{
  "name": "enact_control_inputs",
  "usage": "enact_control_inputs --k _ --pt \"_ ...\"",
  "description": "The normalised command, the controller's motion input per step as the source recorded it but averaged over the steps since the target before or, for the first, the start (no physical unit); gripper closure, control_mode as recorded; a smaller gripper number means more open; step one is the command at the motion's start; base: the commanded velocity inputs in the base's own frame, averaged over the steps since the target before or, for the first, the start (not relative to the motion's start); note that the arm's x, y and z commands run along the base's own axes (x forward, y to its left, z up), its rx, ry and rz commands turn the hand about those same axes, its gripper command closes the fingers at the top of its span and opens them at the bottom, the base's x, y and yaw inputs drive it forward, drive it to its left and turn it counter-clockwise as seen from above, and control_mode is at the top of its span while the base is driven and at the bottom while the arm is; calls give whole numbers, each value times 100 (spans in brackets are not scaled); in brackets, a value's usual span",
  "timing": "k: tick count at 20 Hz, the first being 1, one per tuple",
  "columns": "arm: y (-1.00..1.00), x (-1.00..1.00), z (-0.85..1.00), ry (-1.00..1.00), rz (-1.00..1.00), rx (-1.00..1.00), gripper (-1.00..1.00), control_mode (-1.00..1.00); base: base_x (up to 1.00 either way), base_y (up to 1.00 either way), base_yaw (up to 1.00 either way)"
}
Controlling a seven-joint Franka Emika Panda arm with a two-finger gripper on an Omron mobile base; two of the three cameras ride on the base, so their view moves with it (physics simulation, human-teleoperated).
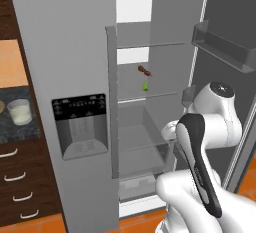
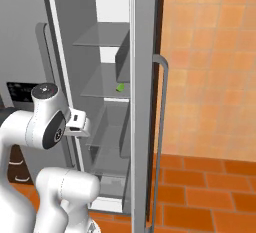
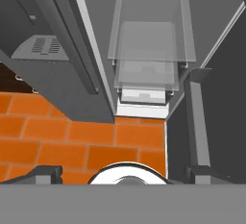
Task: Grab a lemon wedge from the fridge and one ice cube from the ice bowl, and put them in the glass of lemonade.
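— Where's the lemon wedge?
— Small green piece (image 1: 145, 85) on a middle shelf (image 1: 150, 96) inside the fridge (image 1: 65, 52), near the shelf's front edge, a brown item (image 1: 144, 70) just above it. The right door (image 2: 142, 102) stands open.
— And the glass of lemonade (image 1: 19, 111)?
— On the dark counter (image 1: 20, 132) left of the fridge, well apart.
— The gripper (image 3: 122, 172)?
— Fingertips (image 3: 45, 172) spread wide, holding nothing, looking down at the orange floor tiles (image 3: 57, 136) and lower drawers (image 3: 146, 64).
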Motion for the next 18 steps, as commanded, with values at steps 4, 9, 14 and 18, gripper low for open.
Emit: enact_control_inputs --k 4,9,14,18 --pt "0 0 0 0 0 0 -100 100 46 -24 -7" --pt "0 0 0 0 0 0 -100 100 77 -16 -6" --pt "0 0 0 0 0 0 -100 100 74 -9 -4" --pt "0 23 0 -3 -3 0 -100 -100 0 0 0"
